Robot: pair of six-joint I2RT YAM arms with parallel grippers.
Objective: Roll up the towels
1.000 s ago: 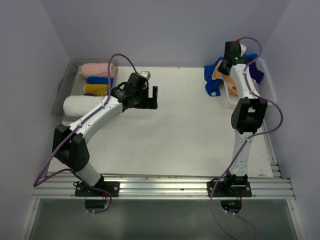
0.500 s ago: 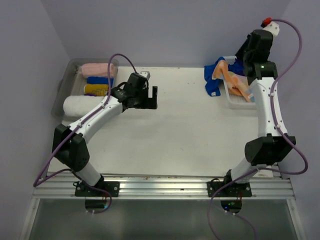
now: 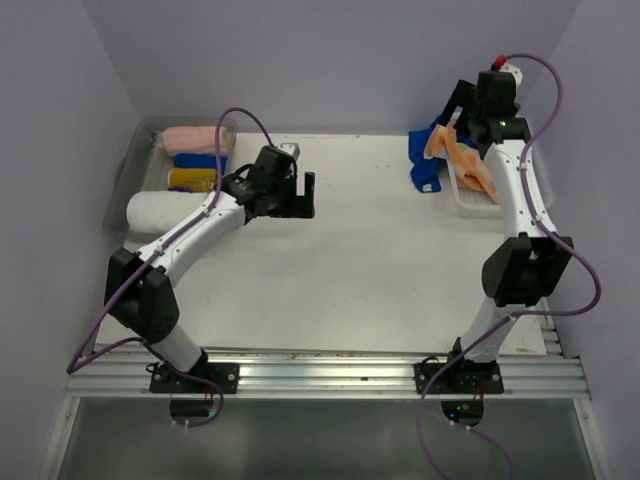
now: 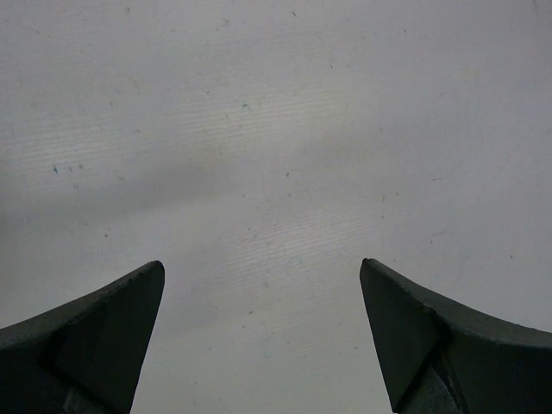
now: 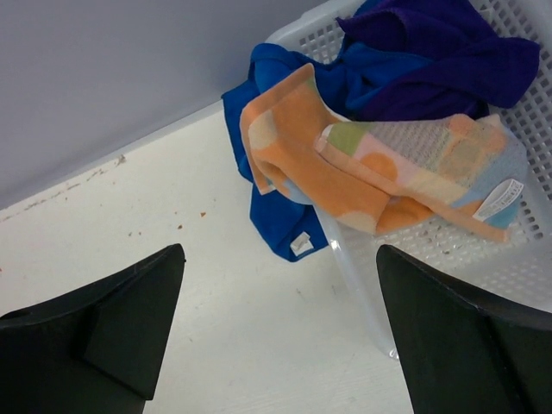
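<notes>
Loose towels are heaped in a white basket [image 5: 483, 267] at the table's far right: an orange patterned towel [image 5: 345, 172] draped over the rim, a blue one [image 5: 276, 216] hanging to the table, a purple one [image 5: 448, 52] behind. From above I see the orange towel [image 3: 455, 150] and the blue one [image 3: 425, 165]. My right gripper [image 5: 278, 254] hovers open above them, holding nothing; in the top view it [image 3: 462, 108] is high by the back wall. My left gripper [image 3: 300, 205] is open over bare table [image 4: 276, 129], empty [image 4: 260, 264].
A clear bin [image 3: 130, 165] at the far left holds rolled towels: pink [image 3: 195, 138], blue [image 3: 200, 160], yellow [image 3: 195, 179] and a larger white roll [image 3: 160, 210]. The basket [image 3: 480, 190] sits against the right wall. Walls close in the back and both sides.
My right gripper has gone from shut to open while its arm rose and swung about over the basket. The orange towel now lies spread over the basket rim. The left arm has not moved.
</notes>
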